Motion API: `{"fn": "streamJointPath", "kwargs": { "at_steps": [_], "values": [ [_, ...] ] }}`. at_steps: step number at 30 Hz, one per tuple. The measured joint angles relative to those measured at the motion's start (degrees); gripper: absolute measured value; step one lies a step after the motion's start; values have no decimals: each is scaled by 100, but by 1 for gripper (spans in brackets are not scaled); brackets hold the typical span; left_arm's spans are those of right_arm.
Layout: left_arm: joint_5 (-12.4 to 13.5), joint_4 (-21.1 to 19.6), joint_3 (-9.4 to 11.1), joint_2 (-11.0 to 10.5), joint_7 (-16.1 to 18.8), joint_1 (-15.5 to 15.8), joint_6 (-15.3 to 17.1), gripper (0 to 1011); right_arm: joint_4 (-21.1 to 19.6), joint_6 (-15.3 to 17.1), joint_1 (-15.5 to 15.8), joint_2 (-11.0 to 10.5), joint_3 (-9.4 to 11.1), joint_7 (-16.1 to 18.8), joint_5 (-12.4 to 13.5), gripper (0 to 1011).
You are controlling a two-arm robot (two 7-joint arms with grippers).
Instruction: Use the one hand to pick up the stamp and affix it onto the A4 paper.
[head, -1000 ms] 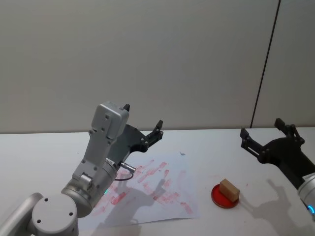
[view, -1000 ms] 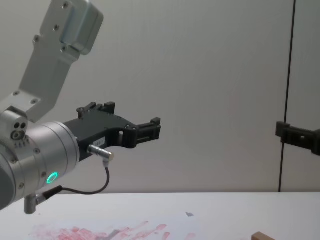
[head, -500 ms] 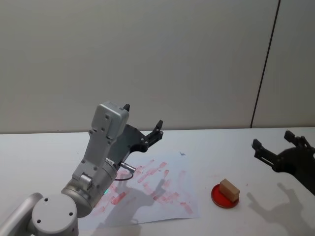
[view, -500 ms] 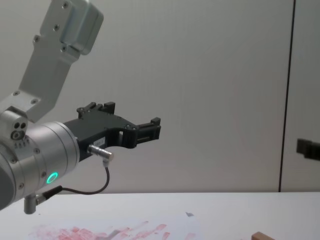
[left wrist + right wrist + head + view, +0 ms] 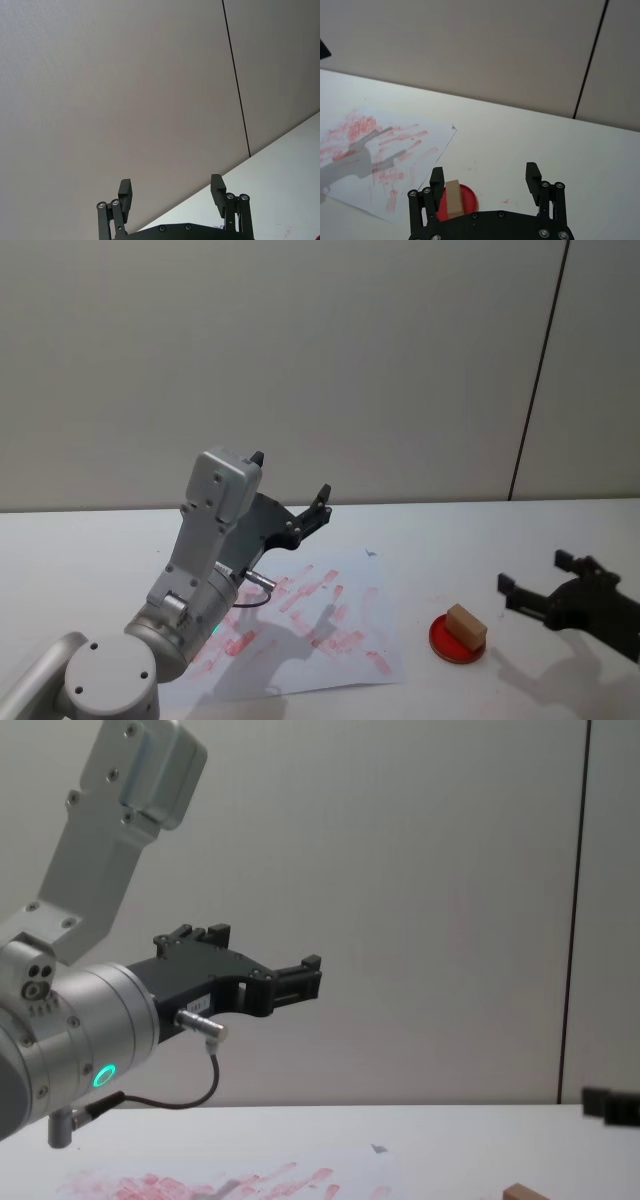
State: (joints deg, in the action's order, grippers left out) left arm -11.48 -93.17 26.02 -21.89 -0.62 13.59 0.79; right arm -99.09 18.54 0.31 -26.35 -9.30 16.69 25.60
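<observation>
We see the stamp [image 5: 466, 624] standing on a round red ink pad [image 5: 443, 639] on the white bench [image 5: 420, 540], just beside the right edge of the A4 paper [image 5: 345, 615]. The paper lies flat and is smeared with red prints.

The right tool [image 5: 535, 572] hovers above the bench to the right of the stamp, near it but apart from it. Its jaws are spread wide and hold nothing, and its shadow falls on the bench beneath it. In the right wrist view the stamp [image 5: 452, 197] shows low in the gap of the right tool [image 5: 485, 176]. It sits close against one finger [image 5: 436, 178] rather than midway between the two, with the red pad [image 5: 469, 197] under it and the printed paper [image 5: 380, 150] beyond.

In the chest view we see a corner of the stamp [image 5: 525, 1192] at the lower edge, with part of the right tool [image 5: 610, 1105] above it and to its right.

The left tool [image 5: 291, 475] is raised over the far left part of the paper, well apart from the stamp. Its jaws are also wide and empty, as the left wrist view [image 5: 170, 185] shows against the wall.
</observation>
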Motion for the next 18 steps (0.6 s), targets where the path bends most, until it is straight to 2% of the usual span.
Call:
{"fn": "streamJointPath", "kwargs": {
  "at_steps": [6, 18],
  "values": [
    [0, 0, 0, 0, 0, 0, 0, 1001, 335, 145, -265, 130, -164, 331, -339, 1001],
    [0, 0, 0, 0, 0, 0, 0, 1002, 896, 311, -668, 392, -437, 630, -857, 1001]
  ]
}}
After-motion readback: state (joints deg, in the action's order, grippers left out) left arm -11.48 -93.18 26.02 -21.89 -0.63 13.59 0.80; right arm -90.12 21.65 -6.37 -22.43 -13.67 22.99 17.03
